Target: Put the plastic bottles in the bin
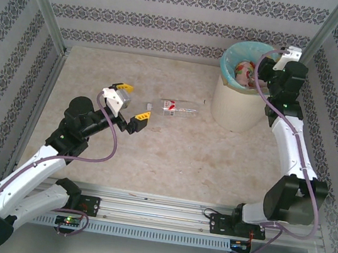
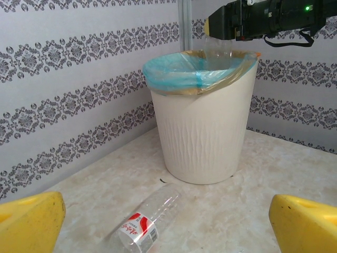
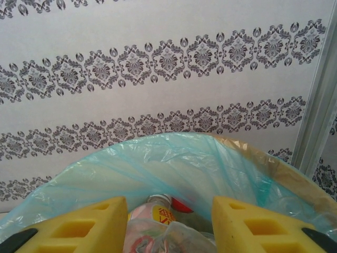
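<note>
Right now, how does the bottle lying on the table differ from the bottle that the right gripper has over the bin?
The table bottle lies on its side, left of the bin; the gripped bottle hangs over the bin's opening. The table bottle is free, beside the open left gripper; the gripped bottle sits in the right gripper. Both are clear plastic.

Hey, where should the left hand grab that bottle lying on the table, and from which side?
Probably grip the bottle across its labelled middle, coming from above. It lies flat on its side, so the open left hand can straddle its round body.
</note>
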{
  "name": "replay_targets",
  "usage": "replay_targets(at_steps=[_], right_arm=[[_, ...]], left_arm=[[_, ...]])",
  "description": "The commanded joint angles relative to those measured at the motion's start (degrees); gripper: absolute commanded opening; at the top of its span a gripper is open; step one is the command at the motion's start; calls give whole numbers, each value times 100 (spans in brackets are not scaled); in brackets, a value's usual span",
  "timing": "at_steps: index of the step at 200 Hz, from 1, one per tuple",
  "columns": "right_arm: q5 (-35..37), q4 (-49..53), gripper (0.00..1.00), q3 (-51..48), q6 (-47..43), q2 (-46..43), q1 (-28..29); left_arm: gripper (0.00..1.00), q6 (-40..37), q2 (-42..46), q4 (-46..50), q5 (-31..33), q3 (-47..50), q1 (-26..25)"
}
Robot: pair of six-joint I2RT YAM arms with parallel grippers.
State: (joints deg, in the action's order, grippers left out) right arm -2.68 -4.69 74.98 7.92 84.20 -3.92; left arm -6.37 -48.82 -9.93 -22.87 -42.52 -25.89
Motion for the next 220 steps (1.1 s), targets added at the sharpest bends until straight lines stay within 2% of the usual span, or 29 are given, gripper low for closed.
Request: replay_targets(at_steps=[1,94,126,141,165,220], right_arm=[[176,2546,46,-716,-21,960,-247],[14,3347,48,-13,-106,1206,-539],[-242,3325,50,-201,83,643,-396],[-294,3326,54,-172,137,437,-347],[-224,3480,63,162,133,172,-242],[-393,3613,70,1058,413,-592,-122]], left_arm=[[100,55,13,-158,-156,-161,-35],[100,57,-41,-97,-188,-209,-31],[100,57,-54,-105,-184,-195,-33],[100,82,-75,-118,-222,-205,-35],[100,92,-70,-118,-236,-195,-37],[100,32,-178,116,78,-323,-31]])
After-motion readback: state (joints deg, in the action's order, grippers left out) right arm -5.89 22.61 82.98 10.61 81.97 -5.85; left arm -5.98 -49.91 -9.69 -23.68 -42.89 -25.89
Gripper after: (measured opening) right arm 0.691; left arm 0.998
